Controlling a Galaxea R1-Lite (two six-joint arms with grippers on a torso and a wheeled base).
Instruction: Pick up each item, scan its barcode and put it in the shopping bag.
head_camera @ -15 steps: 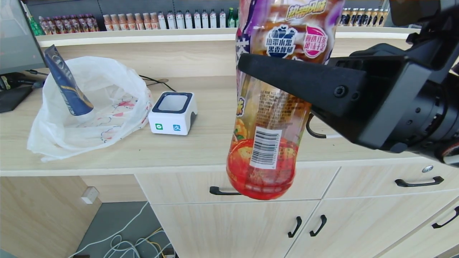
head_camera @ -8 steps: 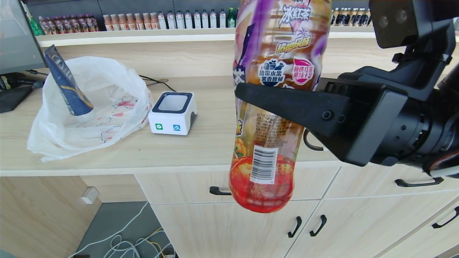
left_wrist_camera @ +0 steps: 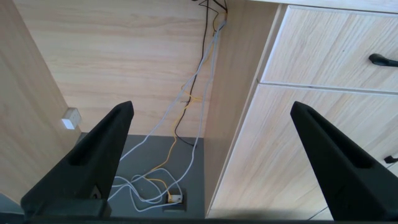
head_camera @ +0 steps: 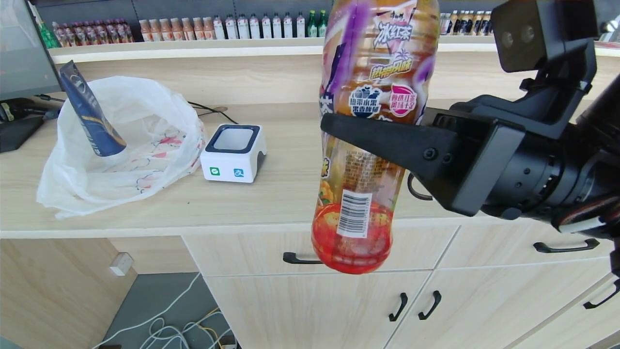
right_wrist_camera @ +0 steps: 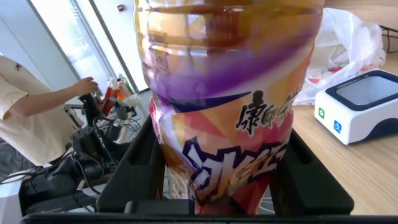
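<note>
Fingers of my left gripper [left_wrist_camera: 210,115] stand wide apart with nothing between them. It hangs low beside the pale wood cabinet front [left_wrist_camera: 323,124], above loose white and yellow cables [left_wrist_camera: 155,180] on the grey floor.

On the light wooden counter [head_camera: 271,194], the thin white plastic shopping bag [head_camera: 140,140] slumps open at the left, with a dark blue tube [head_camera: 89,114] leaning out of it. Just beside the bag sits a small white cube scanner [head_camera: 235,152], its dark-rimmed window facing up.

Further right, well apart from the scanner, I see the tall clear plastic bottle of orange-red tea [head_camera: 373,63]. It is held in the air close to my camera, base down, barcode towards me, and it blocks the counter behind it. My right gripper [head_camera: 339,128] is clamped around its middle, one black finger crossing the label. A row of drink bottles [head_camera: 242,26] lines the back shelf.
</note>
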